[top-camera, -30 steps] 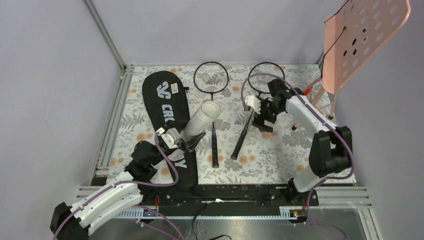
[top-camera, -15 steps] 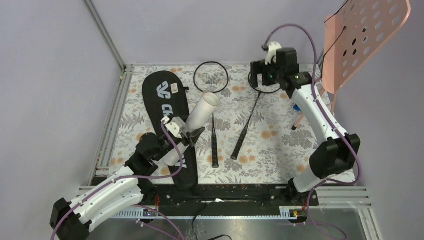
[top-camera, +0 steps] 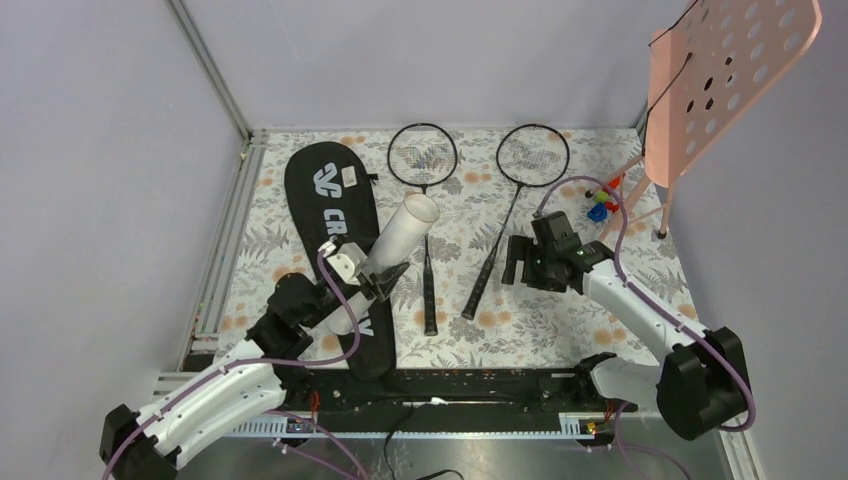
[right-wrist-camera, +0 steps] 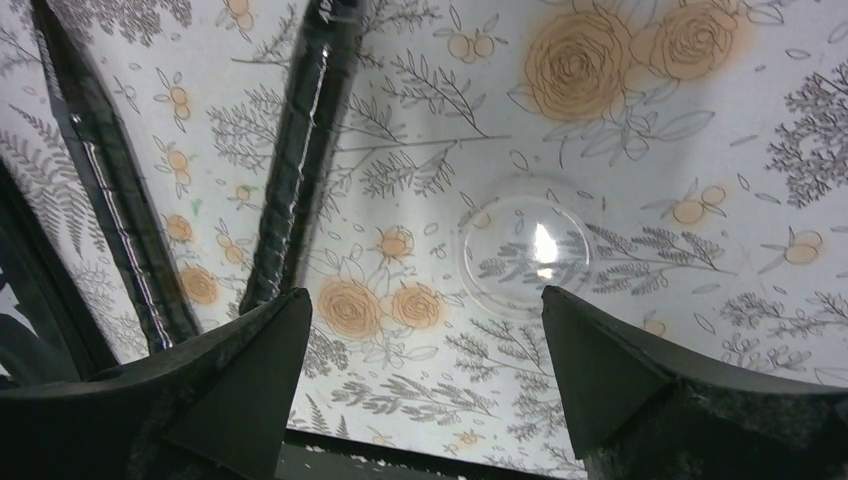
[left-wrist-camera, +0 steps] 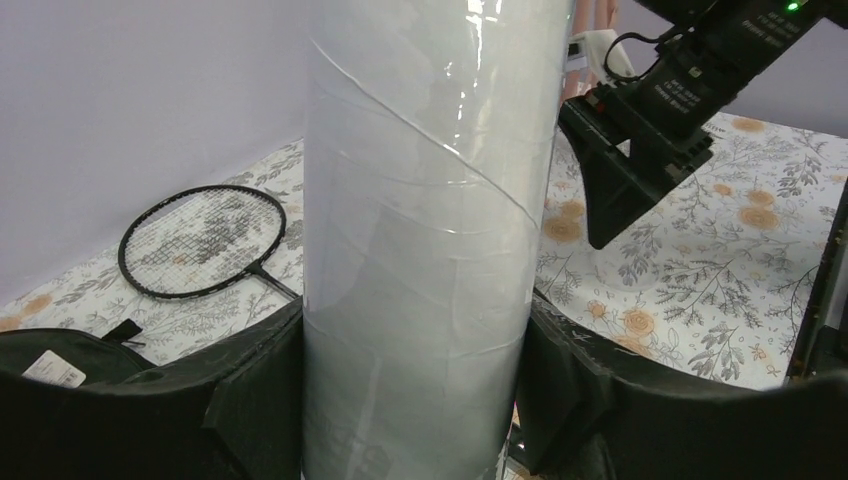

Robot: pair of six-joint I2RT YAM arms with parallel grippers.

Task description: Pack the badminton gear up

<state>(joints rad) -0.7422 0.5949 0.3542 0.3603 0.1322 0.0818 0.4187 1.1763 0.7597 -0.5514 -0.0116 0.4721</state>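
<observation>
Tube (top-camera: 402, 238) is pinched around its middle by my left tool (top-camera: 368, 284). It is tilted, its bottom over the bag (top-camera: 322, 190) and its open mouth pointing away from me. My right tool (right-wrist-camera: 425, 325) is spread wide and holds nothing. It hangs low over the surface (top-camera: 535, 322), with a clear disc (right-wrist-camera: 525, 255) lying under it. Left racket (top-camera: 429, 290) and right racket (top-camera: 484, 275) lie flat between bag and right tool.
</observation>
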